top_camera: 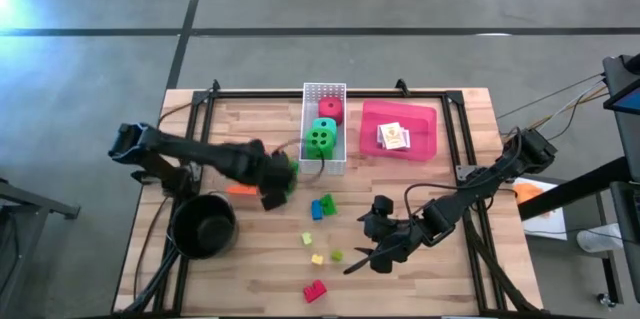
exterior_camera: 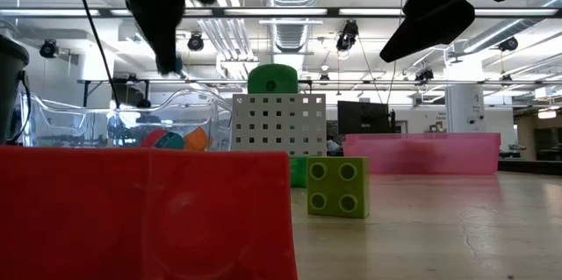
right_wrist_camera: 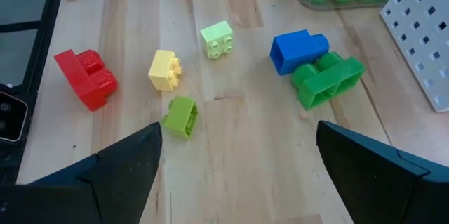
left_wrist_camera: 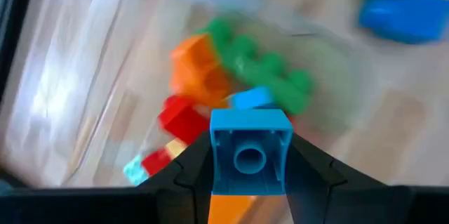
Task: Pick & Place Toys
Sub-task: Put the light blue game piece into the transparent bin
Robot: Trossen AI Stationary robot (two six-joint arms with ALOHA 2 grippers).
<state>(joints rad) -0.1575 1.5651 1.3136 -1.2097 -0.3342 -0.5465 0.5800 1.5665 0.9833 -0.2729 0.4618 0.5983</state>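
Note:
My left gripper [top_camera: 277, 187] is shut on a small light-blue brick [left_wrist_camera: 250, 155] above a clear plastic tub [top_camera: 288, 171]. The tub holds orange, green, red and blue bricks [left_wrist_camera: 231, 76]. Loose bricks lie on the table: a blue and green pair [right_wrist_camera: 316, 66], two yellow ones [right_wrist_camera: 165, 69], a green one [right_wrist_camera: 181, 117] and a red one [right_wrist_camera: 85, 78]. My right gripper [right_wrist_camera: 237, 138] hangs open and empty over these loose bricks, and it also shows in the high view [top_camera: 375, 247]. A red die [top_camera: 330, 110] and a green die [top_camera: 320, 137] sit in the white basket [top_camera: 309, 94]. My left gripper pinches the light-blue brick by two opposite side walls [left_wrist_camera: 219, 155] between its two fingers. The brick's hollow underside faces the wrist camera. The fingers point down from above. The brick is lifted clear, over the tub of bricks.
A round black pot [top_camera: 203, 225] stands near the table's left front. A pink-red tray [top_camera: 425, 131] with card packs [top_camera: 393, 136] sits right of the basket. A flat orange piece [top_camera: 240, 189] lies beside the left gripper. Bare wood lies at the front right.

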